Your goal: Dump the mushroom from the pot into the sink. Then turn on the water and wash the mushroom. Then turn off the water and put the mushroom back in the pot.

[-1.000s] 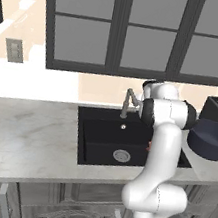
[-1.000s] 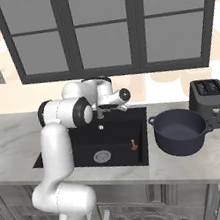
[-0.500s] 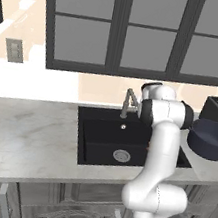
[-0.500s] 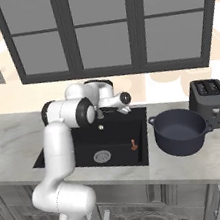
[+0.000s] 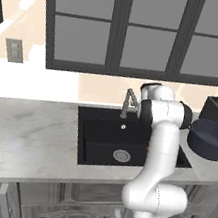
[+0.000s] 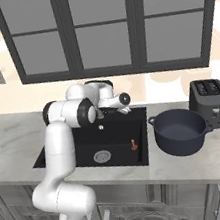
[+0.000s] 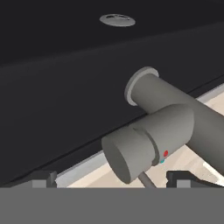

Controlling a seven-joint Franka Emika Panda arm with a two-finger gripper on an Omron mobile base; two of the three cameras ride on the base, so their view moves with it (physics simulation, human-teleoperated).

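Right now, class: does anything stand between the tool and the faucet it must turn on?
Nothing visible does. The open tool sits right at the faucet, whose thin lever lies between its fingertips. The mushroom lies in the sink.

The tiny reddish-brown mushroom (image 6: 134,144) stands in the black sink (image 6: 87,157), beside the empty navy pot (image 6: 179,132).

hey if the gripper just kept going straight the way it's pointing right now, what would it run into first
Most likely the faucet: in the hand view its grey body sits right ahead of the open gripper, between the fingertips. Beyond it lies the sink. How near the faucet is cannot be told.
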